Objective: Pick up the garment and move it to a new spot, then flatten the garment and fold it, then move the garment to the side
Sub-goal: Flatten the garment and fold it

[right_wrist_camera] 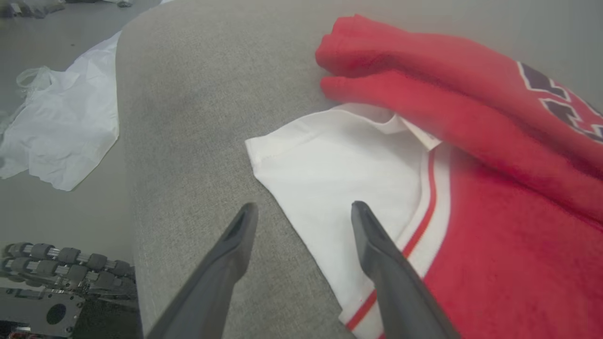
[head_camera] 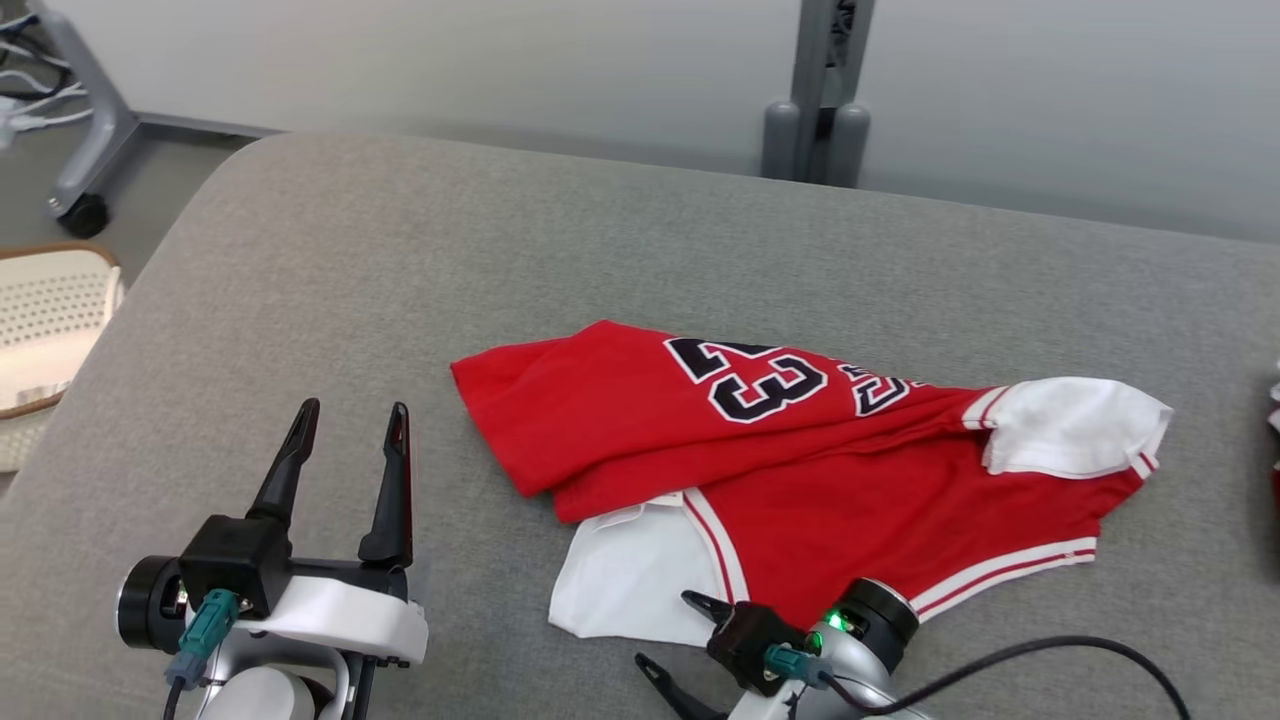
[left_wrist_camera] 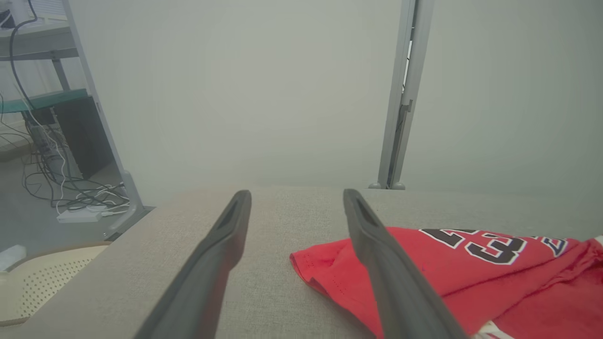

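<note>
Grey cushion (head_camera: 400, 250) spans the scene, with a crumpled red jersey (head_camera: 820, 500) numbered 23 lying right of centre, partly folded over itself. Left gripper (head_camera: 355, 407) hovers well left of it, its 2 fingers spread wide and empty. Right gripper (head_camera: 667, 628), also wide and empty, sits at the near white sleeve (right_wrist_camera: 339, 188), perhaps touching it.

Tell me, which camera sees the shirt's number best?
The head view: the number reads clearly on the red shirt. The left wrist view shows it flattened; the right wrist view, just a cut-off piece.
</note>
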